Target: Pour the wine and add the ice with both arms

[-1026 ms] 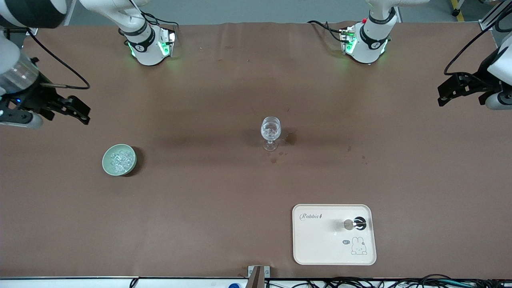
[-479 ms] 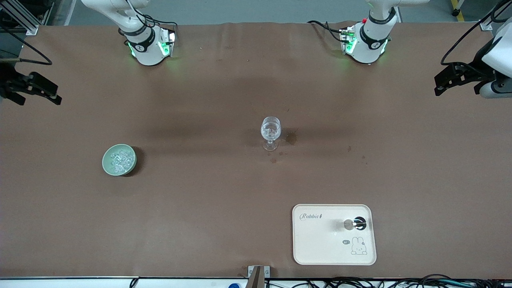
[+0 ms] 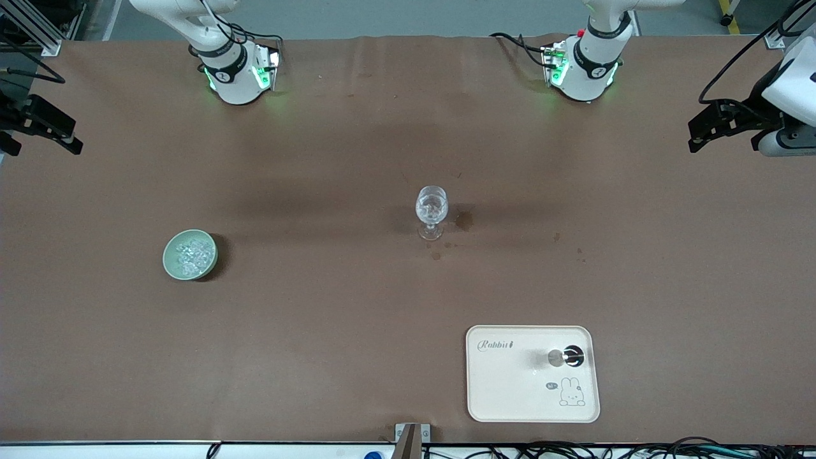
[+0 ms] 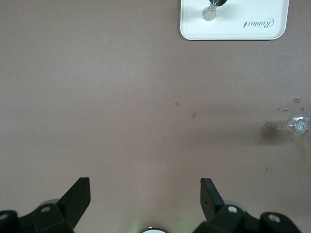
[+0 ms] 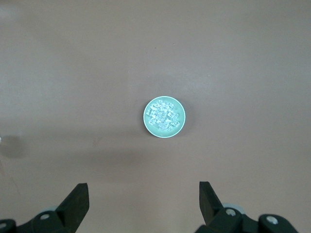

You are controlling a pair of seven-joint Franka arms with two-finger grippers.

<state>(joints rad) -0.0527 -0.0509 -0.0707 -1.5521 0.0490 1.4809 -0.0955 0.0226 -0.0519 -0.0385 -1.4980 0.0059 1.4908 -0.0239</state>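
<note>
A clear stemmed glass [image 3: 431, 211] stands at the table's middle with clear chunks in it. A pale green bowl [image 3: 190, 255] holds the ice [image 3: 193, 254], toward the right arm's end; it also shows in the right wrist view [image 5: 164, 117]. A small metal jigger [image 3: 565, 357] stands on a cream tray [image 3: 510, 389] nearer the camera. My left gripper [image 3: 707, 131] is open and empty, high at the left arm's end of the table. My right gripper [image 3: 35, 127] is open and empty, high at the right arm's end.
Dark wet stains [image 3: 463, 220] mark the brown cloth beside the glass. The two arm bases [image 3: 236, 70] stand along the table's edge farthest from the camera. Cables lie along the near edge.
The left gripper has barely moved; the right gripper has risen and drawn back, from near the bowl toward the table's edge. The glass, bowl and tray have not moved.
</note>
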